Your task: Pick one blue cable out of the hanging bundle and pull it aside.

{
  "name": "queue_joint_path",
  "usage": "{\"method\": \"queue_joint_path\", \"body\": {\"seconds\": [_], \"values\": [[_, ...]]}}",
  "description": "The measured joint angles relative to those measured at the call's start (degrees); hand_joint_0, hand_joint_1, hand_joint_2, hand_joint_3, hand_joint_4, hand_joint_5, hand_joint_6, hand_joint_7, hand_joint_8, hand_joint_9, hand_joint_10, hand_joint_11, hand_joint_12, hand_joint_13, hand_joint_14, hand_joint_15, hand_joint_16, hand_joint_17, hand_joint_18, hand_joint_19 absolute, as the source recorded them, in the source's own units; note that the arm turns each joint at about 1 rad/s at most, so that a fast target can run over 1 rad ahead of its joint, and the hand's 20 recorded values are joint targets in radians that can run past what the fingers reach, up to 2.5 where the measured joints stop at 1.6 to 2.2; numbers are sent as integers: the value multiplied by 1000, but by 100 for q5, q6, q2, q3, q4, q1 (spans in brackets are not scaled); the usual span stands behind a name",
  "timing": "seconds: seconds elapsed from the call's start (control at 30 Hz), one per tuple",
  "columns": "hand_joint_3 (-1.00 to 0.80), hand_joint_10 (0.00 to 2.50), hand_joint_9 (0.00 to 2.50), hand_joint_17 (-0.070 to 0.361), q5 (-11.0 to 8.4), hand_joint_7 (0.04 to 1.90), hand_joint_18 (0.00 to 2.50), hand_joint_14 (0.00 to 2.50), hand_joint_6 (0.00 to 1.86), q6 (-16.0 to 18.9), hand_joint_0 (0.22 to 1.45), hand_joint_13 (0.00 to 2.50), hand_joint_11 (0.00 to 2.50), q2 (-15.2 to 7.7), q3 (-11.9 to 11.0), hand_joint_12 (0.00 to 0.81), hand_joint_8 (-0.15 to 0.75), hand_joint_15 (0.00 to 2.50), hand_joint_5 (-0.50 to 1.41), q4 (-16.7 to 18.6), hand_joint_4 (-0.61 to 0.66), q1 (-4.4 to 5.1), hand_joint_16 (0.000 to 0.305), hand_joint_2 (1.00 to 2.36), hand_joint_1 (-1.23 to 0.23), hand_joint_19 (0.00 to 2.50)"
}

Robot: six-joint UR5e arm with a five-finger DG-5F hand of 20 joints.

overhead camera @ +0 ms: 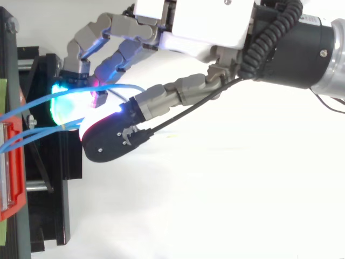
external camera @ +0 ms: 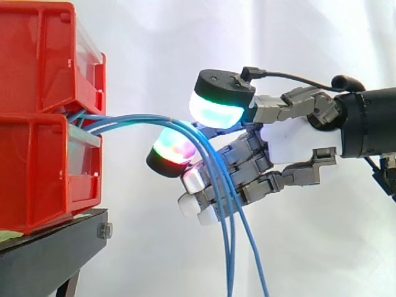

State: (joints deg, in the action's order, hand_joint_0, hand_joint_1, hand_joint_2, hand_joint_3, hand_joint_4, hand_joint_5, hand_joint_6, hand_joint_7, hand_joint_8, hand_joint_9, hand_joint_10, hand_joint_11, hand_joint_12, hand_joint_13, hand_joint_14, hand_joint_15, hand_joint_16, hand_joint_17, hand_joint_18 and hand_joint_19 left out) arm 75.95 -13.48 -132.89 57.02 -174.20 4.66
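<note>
Where the blue cables (external camera: 124,119) leave the gap between the two stacked red bins (external camera: 40,74) at the left of the side view, I see them arch rightward to mid-frame and then drop off the bottom edge as a loose bundle. The hand (external camera: 291,139) reaches in from the right edge with its fingers half-bent and spread, closed on nothing. Its green-and-white pad (external camera: 216,102) sits just above the crest of the arch and its red-and-green pad (external camera: 172,150) just below, with the strands running through the gap between them. The lower fingers lie behind the hanging stretch. I cannot tell whether any pad touches a strand. From above, the hand (overhead camera: 210,24) comes in from the upper right, and the blue cables (overhead camera: 32,110) run from the red bin (overhead camera: 13,162) at the left edge across the cyan pad (overhead camera: 64,105). The bins rest on a black stand (external camera: 49,253) at lower left, before the white curtain (external camera: 154,37).
</note>
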Motion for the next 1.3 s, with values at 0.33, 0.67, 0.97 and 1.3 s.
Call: {"method": "queue_joint_path", "body": {"seconds": [0.33,0.67,0.97,1.3], "values": [[-293,20,843,114,2,767,538,19,921,-96,585,694,583,43,-6,329,281,465,-170,-9,75,-42,50,1016,-481,426],[-304,20,825,116,-1,750,544,19,935,-183,561,693,587,104,-1,332,280,468,-176,-121,89,-29,52,1015,-594,425],[-456,17,846,124,-4,710,559,20,859,-198,515,704,572,106,28,348,292,469,-166,-157,139,-26,55,1003,-421,422],[-364,20,856,118,-15,772,559,19,877,-146,563,710,588,101,527,331,283,466,-166,-68,119,-28,52,1012,-565,423]]}}
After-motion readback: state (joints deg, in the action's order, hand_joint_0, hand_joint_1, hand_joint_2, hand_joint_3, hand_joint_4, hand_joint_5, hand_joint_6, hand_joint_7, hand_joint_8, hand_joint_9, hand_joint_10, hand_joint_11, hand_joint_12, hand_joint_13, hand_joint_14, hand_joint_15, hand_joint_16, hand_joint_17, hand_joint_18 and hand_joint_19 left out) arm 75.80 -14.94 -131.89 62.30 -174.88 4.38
